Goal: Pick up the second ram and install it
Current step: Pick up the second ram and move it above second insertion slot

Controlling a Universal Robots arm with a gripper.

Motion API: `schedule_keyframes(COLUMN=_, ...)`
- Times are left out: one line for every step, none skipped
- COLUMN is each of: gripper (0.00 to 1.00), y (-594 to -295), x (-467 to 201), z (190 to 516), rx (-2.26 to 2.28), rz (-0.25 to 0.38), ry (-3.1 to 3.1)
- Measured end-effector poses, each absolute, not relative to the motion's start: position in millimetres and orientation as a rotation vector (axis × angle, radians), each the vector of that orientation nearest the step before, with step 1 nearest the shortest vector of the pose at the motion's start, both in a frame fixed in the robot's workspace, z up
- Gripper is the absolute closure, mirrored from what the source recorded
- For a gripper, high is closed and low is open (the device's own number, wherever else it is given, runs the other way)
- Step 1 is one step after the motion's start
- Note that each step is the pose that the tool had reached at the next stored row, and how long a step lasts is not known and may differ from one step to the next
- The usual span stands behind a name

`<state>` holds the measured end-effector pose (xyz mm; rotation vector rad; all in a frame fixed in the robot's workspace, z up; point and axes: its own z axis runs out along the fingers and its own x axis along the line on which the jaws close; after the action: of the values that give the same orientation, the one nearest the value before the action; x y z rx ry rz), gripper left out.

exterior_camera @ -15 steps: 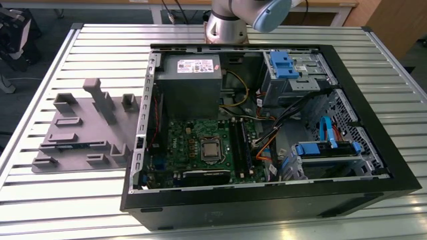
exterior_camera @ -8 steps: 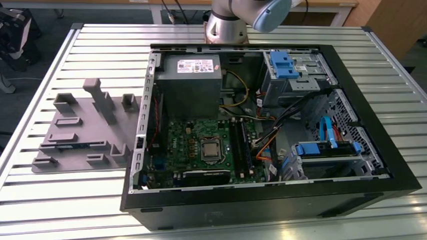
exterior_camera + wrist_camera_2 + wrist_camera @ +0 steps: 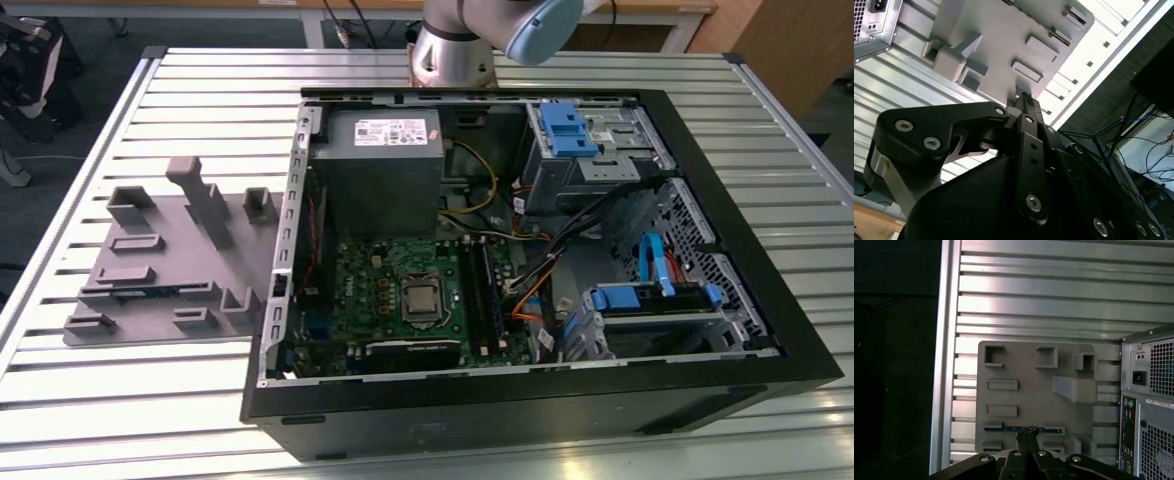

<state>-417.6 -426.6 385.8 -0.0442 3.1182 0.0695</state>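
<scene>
Exterior view: arm is cut off at the frame edge. Slatted metal table, open PC case, gray tray beside it on the exterior view's left. Ram is just a thin blue line in the tray, hard to make out.

Second wrist view: gripper fingers are pressed together with nothing between them. The tray sits ahead of the tips, well apart, its near edge hidden behind them. Dark floor and cables past the table edge.

First wrist view: ram sits in a tray slot straight ahead of the tips, its middle hidden by them. Long axis runs parallel to the slats, one end toward the case.
</scene>
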Motion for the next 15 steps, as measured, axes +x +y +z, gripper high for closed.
schedule_keyframes(gripper=0.89, y=-426.6, x=-417.6, z=385.8, rx=-0.049, rz=0.070, ry=3.118)
schedule_keyframes(gripper=0.89, y=-426.6, x=-417.7, z=385.8, rx=-0.053, rz=0.070, ry=3.118)
schedule_keyframes(gripper=0.89, y=-426.6, x=-417.6, z=385.8, rx=-0.058, rz=0.070, ry=3.118)
schedule_keyframes(gripper=0.89, y=-426.6, x=-417.6, z=385.8, rx=-0.063, rz=0.070, ry=3.118)
schedule_keyframes(gripper=0.89, y=-426.6, x=-417.6, z=385.8, rx=-0.067, rz=0.070, ry=3.118)
schedule_keyframes(gripper=0.89, y=-426.6, x=-417.6, z=385.8, rx=-0.072, rz=0.070, ry=3.118)
schedule_keyframes(gripper=0.89, y=-426.6, x=-417.6, z=385.8, rx=-0.076, rz=0.070, ry=3.118)
schedule_keyframes(gripper=0.89, y=-426.6, x=-417.6, z=385.8, rx=-0.080, rz=0.070, ry=3.118)
schedule_keyframes(gripper=0.89, y=-426.6, x=-417.6, z=385.8, rx=-0.085, rz=0.070, ry=3.118)
schedule_keyframes(gripper=0.89, y=-426.6, x=-417.6, z=385.8, rx=-0.089, rz=0.070, ry=3.118)
schedule_keyframes(gripper=0.89, y=-426.6, x=-417.7, z=385.8, rx=-0.093, rz=0.070, ry=3.118)
schedule_keyframes(gripper=0.89, y=-426.6, x=-417.7, z=385.8, rx=-0.098, rz=0.070, ry=3.118)
schedule_keyframes(gripper=0.89, y=-426.6, x=-417.6, z=385.8, rx=-0.102, rz=0.070, ry=3.118)
schedule_keyframes(gripper=0.89, y=-426.6, x=-417.6, z=385.8, rx=-0.107, rz=0.070, ry=3.118)
schedule_keyframes(gripper=0.89, y=-426.6, x=-417.7, z=385.8, rx=-0.111, rz=0.070, ry=3.118)
